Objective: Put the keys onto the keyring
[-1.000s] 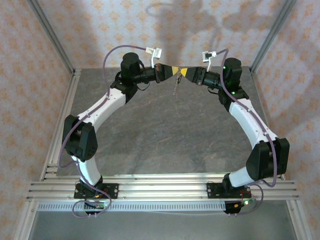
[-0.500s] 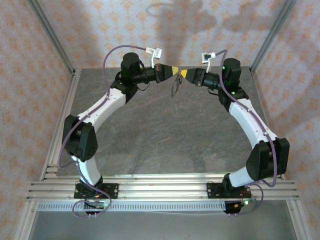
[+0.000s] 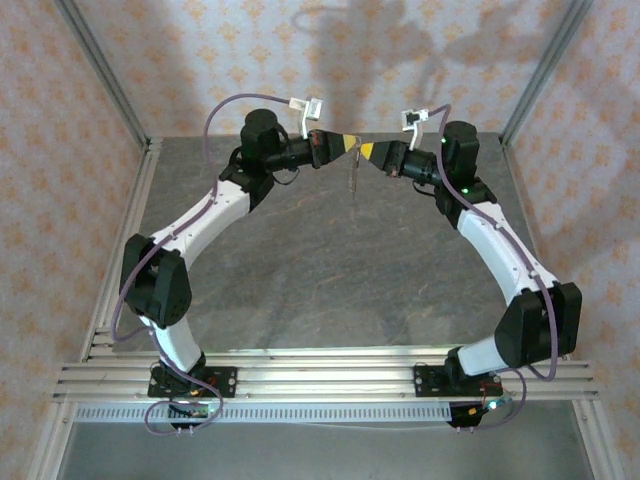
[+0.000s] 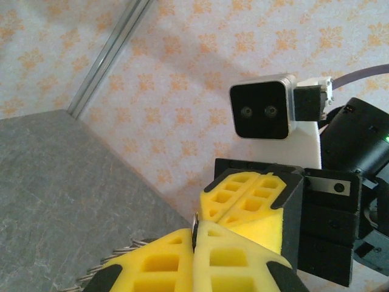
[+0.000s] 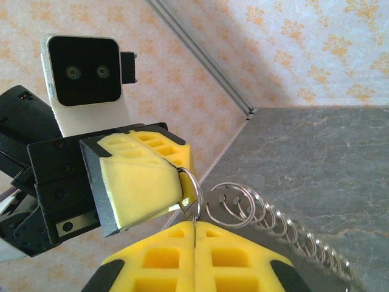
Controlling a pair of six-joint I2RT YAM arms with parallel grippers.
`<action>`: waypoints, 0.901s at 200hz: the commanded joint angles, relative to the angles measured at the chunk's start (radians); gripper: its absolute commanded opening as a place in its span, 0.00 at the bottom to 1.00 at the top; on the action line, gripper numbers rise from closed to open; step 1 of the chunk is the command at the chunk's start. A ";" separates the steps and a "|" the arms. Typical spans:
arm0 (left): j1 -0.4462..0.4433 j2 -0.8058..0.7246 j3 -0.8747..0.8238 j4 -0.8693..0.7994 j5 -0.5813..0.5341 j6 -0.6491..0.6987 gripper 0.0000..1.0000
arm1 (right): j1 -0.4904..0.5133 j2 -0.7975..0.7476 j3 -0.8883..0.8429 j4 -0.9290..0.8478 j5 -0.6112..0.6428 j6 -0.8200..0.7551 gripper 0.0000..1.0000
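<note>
Two closed tools, the left tool and the right tool, both pinch the keyring, and their tips, close together a second ago, have barely moved. Its chain now hangs straight above the surface. This suggests the ring is being pried open, though the keys cannot be made out.

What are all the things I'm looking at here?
keyring: one, silvery ring trailing a coil of loops, held up between the two hands.
table: one, grey stone-look, under the arms.
walls: pale with orange motifs, around the table.
frame rails: silvery metal, near edge.
arms: two, white and black, arching inward.
wrist cameras: two, white with black faces.
left hand: yellow fingers, closed on the keyring.
right hand: yellow fingers, closed on the keyring.
</note>
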 commanded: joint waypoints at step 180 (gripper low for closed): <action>-0.038 -0.097 -0.069 0.089 -0.131 -0.002 0.00 | 0.094 -0.040 -0.068 0.148 0.180 0.119 0.00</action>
